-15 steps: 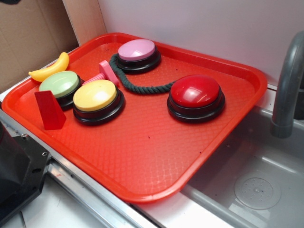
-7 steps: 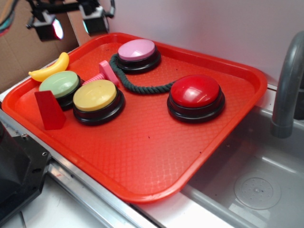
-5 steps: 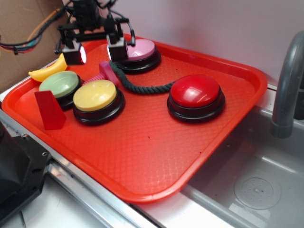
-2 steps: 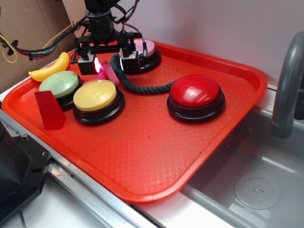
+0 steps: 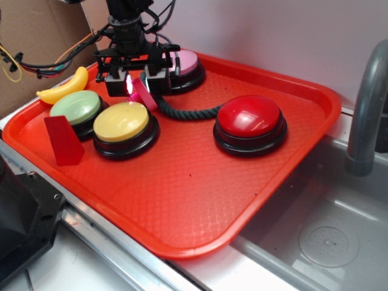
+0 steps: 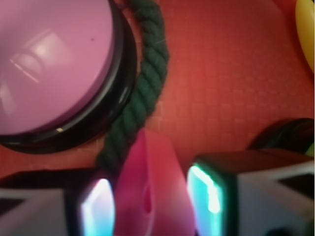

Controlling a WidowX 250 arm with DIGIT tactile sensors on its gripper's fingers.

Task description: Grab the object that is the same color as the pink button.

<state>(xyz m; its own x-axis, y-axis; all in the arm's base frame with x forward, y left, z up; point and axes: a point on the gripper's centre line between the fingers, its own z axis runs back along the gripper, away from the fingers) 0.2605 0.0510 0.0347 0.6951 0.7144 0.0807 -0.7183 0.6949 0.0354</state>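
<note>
The object, a small pink toy bolt [image 5: 143, 95], lies on the red tray [image 5: 182, 200] between the yellow button and the pink button [image 5: 183, 60]. My gripper [image 5: 134, 82] has come down over it and is open, one finger on each side of the bolt's flat head. In the wrist view the bolt head [image 6: 150, 196] stands edge-on between the two lit pads of the gripper [image 6: 152, 206]. A narrow gap shows at the right pad. The pink button [image 6: 49, 64] fills the upper left. The bolt's shaft is hidden.
A dark green rope [image 5: 188, 112] curls from the pink button past the bolt toward the red button [image 5: 248, 115]. Yellow button [image 5: 121, 121], green button [image 5: 76, 107], red wedge [image 5: 62, 139] and banana [image 5: 63, 88] crowd the left. A sink [image 5: 327, 230] and faucet [image 5: 367, 109] lie right.
The gripper came in from the upper left, descended toward the tray and now straddles the bolt's head. Its fingers stand a little closer together than 0.4 s ago.
</note>
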